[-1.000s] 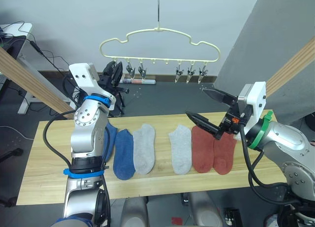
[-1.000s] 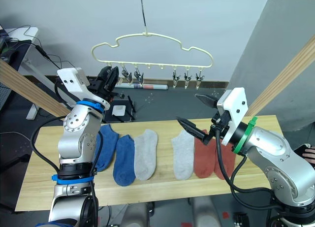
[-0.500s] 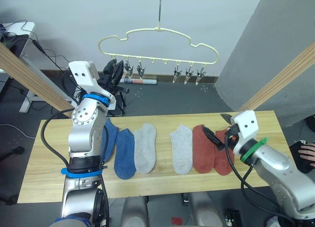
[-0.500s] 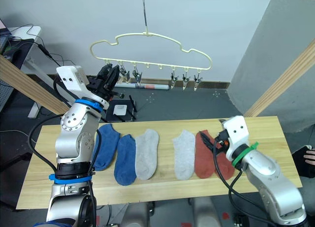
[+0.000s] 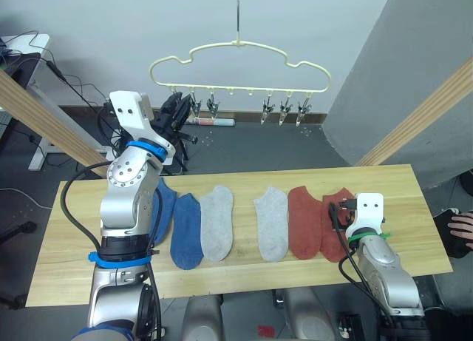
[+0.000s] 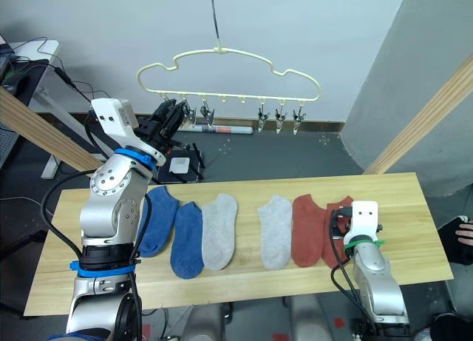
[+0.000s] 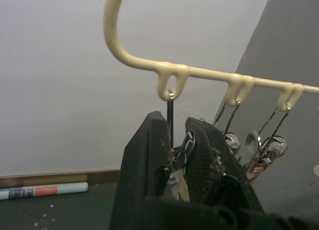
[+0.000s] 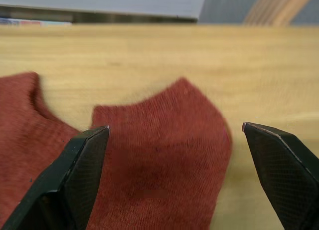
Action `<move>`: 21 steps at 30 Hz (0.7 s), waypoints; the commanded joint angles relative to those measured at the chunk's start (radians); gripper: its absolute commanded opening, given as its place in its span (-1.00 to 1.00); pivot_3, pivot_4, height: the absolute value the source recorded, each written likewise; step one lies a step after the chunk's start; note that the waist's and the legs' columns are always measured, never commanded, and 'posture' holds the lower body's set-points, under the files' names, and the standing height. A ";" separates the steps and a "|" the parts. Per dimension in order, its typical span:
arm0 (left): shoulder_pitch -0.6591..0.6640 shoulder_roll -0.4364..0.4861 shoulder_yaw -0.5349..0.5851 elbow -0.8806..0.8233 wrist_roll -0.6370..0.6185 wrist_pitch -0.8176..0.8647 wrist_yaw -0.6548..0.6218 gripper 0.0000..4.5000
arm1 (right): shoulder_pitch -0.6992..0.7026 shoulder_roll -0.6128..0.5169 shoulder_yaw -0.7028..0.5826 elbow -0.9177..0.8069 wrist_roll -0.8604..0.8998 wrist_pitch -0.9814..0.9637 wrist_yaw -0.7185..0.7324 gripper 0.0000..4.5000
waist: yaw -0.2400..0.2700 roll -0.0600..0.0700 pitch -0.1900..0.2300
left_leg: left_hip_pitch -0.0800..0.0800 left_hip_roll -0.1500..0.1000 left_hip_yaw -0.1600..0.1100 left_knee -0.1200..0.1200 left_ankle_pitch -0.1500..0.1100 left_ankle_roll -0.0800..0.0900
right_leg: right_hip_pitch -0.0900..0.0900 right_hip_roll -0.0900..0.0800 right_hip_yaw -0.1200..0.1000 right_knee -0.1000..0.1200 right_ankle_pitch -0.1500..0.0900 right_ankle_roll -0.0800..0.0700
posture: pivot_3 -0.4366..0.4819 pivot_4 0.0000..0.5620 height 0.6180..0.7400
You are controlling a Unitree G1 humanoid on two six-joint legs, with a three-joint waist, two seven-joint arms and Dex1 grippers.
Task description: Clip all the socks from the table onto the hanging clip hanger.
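Six short knit socks are laid in a row on the long pale wooden plank table (image 5: pixel 244 274): two blue (image 5: pixel 186 231), two light grey (image 5: pixel 216 223), two rust red (image 5: pixel 304 221). The right gripper (image 8: pixel 174 175) is held wide open, low over the outermost rust-red sock (image 8: pixel 164 175). The left gripper (image 7: pixel 177 155) is pinched closed on the end metal clip (image 7: pixel 172 152) of the hanging pale yellow cloud-shaped wire clip hanger (image 5: pixel 240 60).

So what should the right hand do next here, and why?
Probably lower and close on the outermost red sock. The right hand is open, its fingers either side of that sock's end, which lies flat on the table. The left hand is already shut on an end clip of the hanger.
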 commanded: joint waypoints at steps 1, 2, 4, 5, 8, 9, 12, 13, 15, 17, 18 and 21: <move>0.001 0.015 0.005 -0.061 -0.008 0.000 -0.007 -0.79 | 0.004 0.026 -0.034 0.009 0.041 0.019 0.020 1.00 | 0.000 0.000 0.000 | 0.000 0.000 0.000 0.000 0.000 0.000 | 0.000 0.000 0.000 0.000 0.000 0.000 | -0.24 0.42 1.00; 0.002 0.015 0.005 -0.062 -0.009 0.001 -0.007 -0.79 | 0.003 0.037 -0.040 0.014 0.055 0.033 0.027 1.00 | 0.000 0.000 0.000 | 0.000 0.000 0.000 0.000 0.000 0.000 | 0.000 0.000 0.000 -0.001 0.000 0.000 | -0.24 0.42 1.00; 0.002 0.016 0.005 -0.062 -0.009 0.002 -0.007 -0.79 | 0.002 0.049 -0.048 0.018 0.066 0.048 0.034 1.00 | 0.000 0.000 0.000 | 0.000 0.000 0.000 0.000 0.000 0.000 | 0.000 0.000 0.000 0.000 0.000 0.000 | -0.24 0.42 1.00; 0.002 0.016 0.004 -0.062 -0.011 0.004 -0.008 -0.79 | 0.001 0.056 -0.055 0.024 0.071 0.059 0.030 1.00 | 0.000 0.000 0.000 | 0.000 0.000 0.000 0.000 0.000 0.000 | 0.000 0.000 0.000 0.000 0.000 0.000 | -0.24 0.42 1.00; 0.002 0.017 0.004 -0.065 -0.013 0.010 -0.010 -0.79 | 0.001 0.072 -0.069 0.034 0.080 0.106 0.023 1.00 | -0.001 0.000 0.000 | 0.000 0.000 0.000 0.000 0.000 0.000 | 0.000 0.000 0.000 0.000 0.000 0.000 | -0.22 0.42 1.00; 0.003 0.018 0.004 -0.067 -0.014 0.011 -0.011 -0.79 | 0.002 0.078 -0.072 0.036 0.084 0.131 0.022 1.00 | 0.000 0.000 0.000 | 0.000 0.000 0.000 0.000 0.000 0.000 | 0.000 0.000 0.000 0.000 0.000 0.000 | -0.22 0.42 1.00; 0.004 0.021 0.007 -0.069 -0.019 0.023 -0.014 -0.79 | 0.019 0.078 -0.057 0.039 0.049 0.136 0.014 0.83 | 0.000 0.000 0.000 | 0.000 0.000 0.000 0.000 0.000 0.000 | 0.000 0.000 0.000 0.000 0.000 0.000 | -0.22 0.42 1.00; 0.005 0.022 0.007 -0.071 -0.024 0.030 -0.020 -0.79 | 0.024 0.068 -0.047 0.039 0.034 0.136 0.017 0.73 | 0.000 0.000 0.000 | 0.000 0.000 0.000 0.000 0.000 0.000 | 0.000 0.000 0.000 0.000 0.000 0.000 | -0.22 0.42 1.00; 0.005 0.025 0.008 -0.073 -0.033 0.040 -0.030 -0.79 | 0.027 0.059 -0.040 0.036 0.022 0.135 0.022 0.46 | -0.001 0.000 0.000 | 0.000 0.000 0.000 0.000 0.000 0.000 | 0.000 0.000 0.000 0.000 0.000 0.000 | -0.22 0.41 1.00; 0.003 0.031 0.009 -0.075 -0.046 0.052 -0.047 -0.80 | 0.026 0.050 -0.043 0.033 0.023 0.126 0.031 0.13 | -0.001 0.000 0.000 | 0.000 0.000 0.000 0.000 0.000 0.000 | 0.000 0.000 0.000 0.000 0.000 0.000 | -0.23 0.41 1.00; 0.002 0.034 0.010 -0.076 -0.051 0.057 -0.055 -0.80 | 0.025 0.047 -0.044 0.033 0.023 0.124 0.035 -0.02 | -0.001 0.000 0.000 | 0.000 0.000 0.000 0.000 0.000 0.000 | 0.000 0.000 0.000 0.000 0.000 0.000 | -0.23 0.41 1.00; -0.007 0.044 0.016 -0.077 -0.075 0.079 -0.079 -0.80 | 0.025 0.024 -0.044 0.023 0.025 0.106 0.073 -0.51 | -0.001 0.000 0.000 | 0.000 0.000 0.000 0.000 0.000 0.000 | 0.000 0.000 0.000 0.000 0.000 0.000 | -0.23 0.41 1.00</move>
